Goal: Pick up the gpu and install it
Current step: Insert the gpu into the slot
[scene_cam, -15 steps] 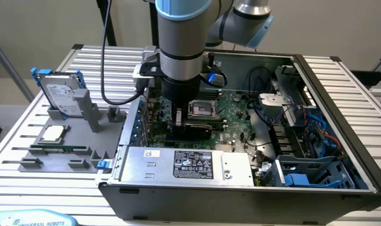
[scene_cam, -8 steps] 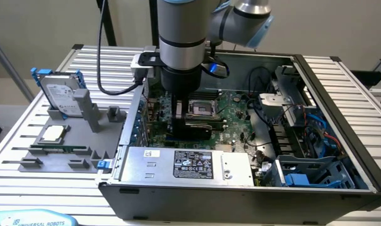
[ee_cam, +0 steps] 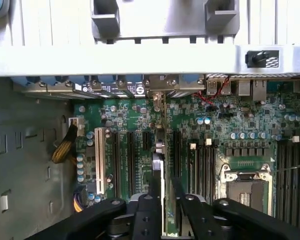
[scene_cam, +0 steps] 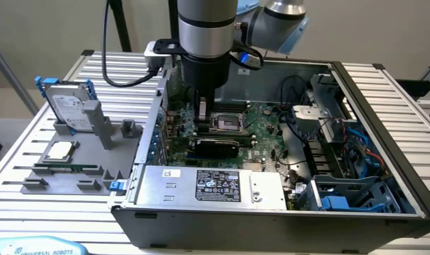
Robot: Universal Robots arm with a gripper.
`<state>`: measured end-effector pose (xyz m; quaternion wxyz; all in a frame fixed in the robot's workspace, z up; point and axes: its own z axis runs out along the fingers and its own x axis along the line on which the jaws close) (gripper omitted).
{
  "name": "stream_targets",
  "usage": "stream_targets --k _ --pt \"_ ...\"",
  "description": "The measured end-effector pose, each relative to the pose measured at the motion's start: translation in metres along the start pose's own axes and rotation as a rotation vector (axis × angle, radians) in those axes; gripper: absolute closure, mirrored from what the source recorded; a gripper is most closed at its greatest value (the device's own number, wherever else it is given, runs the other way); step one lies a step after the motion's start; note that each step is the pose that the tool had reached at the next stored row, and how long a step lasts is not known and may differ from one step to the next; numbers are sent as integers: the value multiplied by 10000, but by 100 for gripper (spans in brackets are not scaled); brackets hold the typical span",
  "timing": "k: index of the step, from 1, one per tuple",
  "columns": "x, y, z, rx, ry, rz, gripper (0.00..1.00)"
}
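A robot arm reaches down into an open computer case. Its end effector grasps the gpu, which stands on edge among the motherboard's expansion slots, its bracket against the case's rear wall.

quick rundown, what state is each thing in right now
gpu: standing on edge in a motherboard slot, between the jaws
gripper: down inside the case, jaws either side of the gpu
computer case: side open, insides exposed
hard drive: upright in its stand outside the case
cpu socket: open, no chip in it
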<state>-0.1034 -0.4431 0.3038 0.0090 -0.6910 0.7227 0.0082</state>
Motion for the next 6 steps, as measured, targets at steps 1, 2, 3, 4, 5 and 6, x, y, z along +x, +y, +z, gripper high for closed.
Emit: stream_targets --k 1,2,3,4,5,6 --pt "0 0 0 -1 -5 0 80" --pt "0 0 0 -1 -5 0 86" --pt "0 0 0 0 -6 0 86" --pt "0 0 0 -1 -5 1 89" --pt "0 0 -1 -2 -4 1 89" --pt "0 0 -2 -1 -4 1 89"
